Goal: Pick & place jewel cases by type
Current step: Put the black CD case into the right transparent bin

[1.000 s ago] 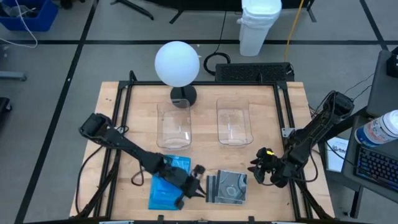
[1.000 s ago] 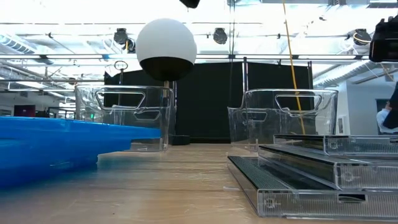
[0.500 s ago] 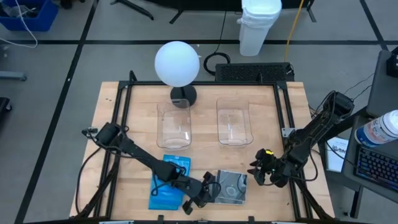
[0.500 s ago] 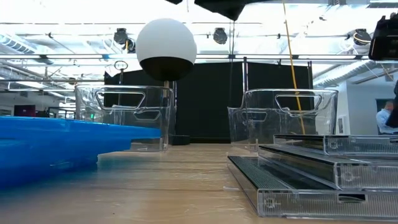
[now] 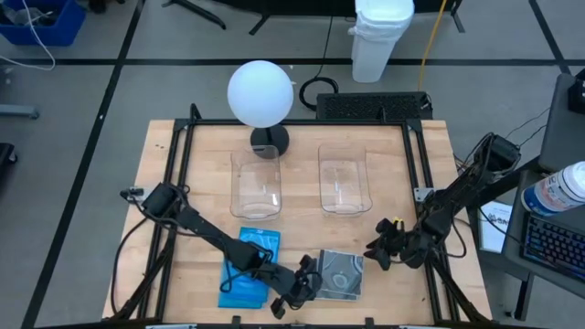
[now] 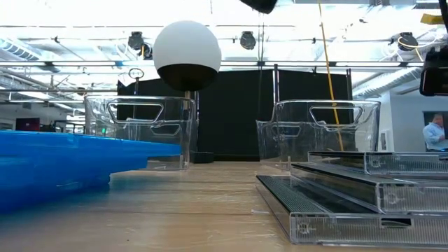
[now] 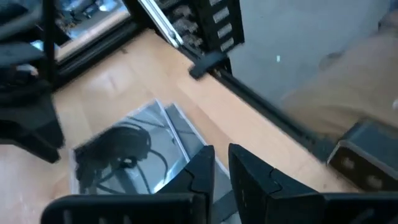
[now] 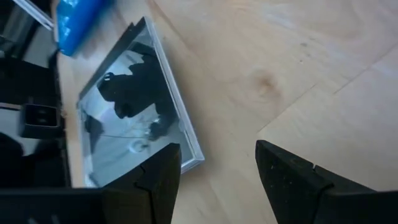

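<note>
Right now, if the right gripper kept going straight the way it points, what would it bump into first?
Most likely the clear jewel case: the right gripper, fingers apart, points at its near corner across bare wooden table. Depth is hard to judge, so it might touch the wood first.

We see two clear tubs side by side mid-worktop, left tub (image 5: 256,185) and right tub (image 5: 343,179), both upright. A white globe lamp (image 5: 260,93) on a black base sits just behind the left tub; the wooden worktop (image 5: 402,283) has a black frame round it. Off the worktop: white bin (image 5: 381,38), blue crate (image 5: 41,20), a person (image 6: 434,133) at the low view's edge.
</note>
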You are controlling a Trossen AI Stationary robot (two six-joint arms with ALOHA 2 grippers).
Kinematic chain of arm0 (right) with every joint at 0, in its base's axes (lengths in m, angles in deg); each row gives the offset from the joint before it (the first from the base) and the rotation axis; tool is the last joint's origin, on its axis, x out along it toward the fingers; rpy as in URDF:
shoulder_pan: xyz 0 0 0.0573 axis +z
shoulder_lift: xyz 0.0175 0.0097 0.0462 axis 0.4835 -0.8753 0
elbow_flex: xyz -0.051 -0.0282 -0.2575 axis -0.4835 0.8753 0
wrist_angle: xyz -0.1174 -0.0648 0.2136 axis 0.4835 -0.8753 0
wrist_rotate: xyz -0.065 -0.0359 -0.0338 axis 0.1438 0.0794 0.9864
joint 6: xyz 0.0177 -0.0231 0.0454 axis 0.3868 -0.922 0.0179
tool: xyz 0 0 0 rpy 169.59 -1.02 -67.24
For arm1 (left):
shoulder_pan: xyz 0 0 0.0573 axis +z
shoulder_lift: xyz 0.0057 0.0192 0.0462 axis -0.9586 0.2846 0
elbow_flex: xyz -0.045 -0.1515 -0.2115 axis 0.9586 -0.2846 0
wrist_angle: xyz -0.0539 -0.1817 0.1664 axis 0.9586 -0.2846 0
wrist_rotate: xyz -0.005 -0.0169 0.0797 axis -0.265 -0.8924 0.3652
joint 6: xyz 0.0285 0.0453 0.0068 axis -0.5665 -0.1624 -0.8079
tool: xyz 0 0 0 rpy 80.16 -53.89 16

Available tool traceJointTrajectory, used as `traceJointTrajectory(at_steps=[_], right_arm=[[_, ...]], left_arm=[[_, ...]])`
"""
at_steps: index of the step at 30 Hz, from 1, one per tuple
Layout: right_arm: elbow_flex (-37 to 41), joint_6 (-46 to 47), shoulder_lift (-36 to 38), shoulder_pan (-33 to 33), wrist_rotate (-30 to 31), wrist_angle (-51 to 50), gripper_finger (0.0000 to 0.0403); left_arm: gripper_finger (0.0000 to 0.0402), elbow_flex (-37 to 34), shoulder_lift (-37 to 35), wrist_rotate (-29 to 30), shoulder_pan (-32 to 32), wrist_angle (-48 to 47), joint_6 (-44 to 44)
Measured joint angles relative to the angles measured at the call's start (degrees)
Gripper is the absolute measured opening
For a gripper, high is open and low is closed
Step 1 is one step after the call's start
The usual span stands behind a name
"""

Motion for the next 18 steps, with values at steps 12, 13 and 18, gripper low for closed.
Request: traceJointTrajectory(at_steps=[12, 13, 18], right_arm=[[2.70, 0.07, 0.00, 0.00, -0.08, 5.44, 0.0196], [2.71, -0.04, 0.00, 0.00, -0.09, 5.68, 0.0196], [2.72, -3.26, 0.00, 0.00, -0.10, 7.97, 0.0196]], left_arm=[[0.0039, 0.02, 3.24, -1.13, -0.10, 5.35, -2.09], [0.0035, 0.01, 3.34, -1.06, -0.08, 4.88, -2.02], [0.0019, 0.00, 3.86, -0.55, 0.31, 3.50, -2.19]])
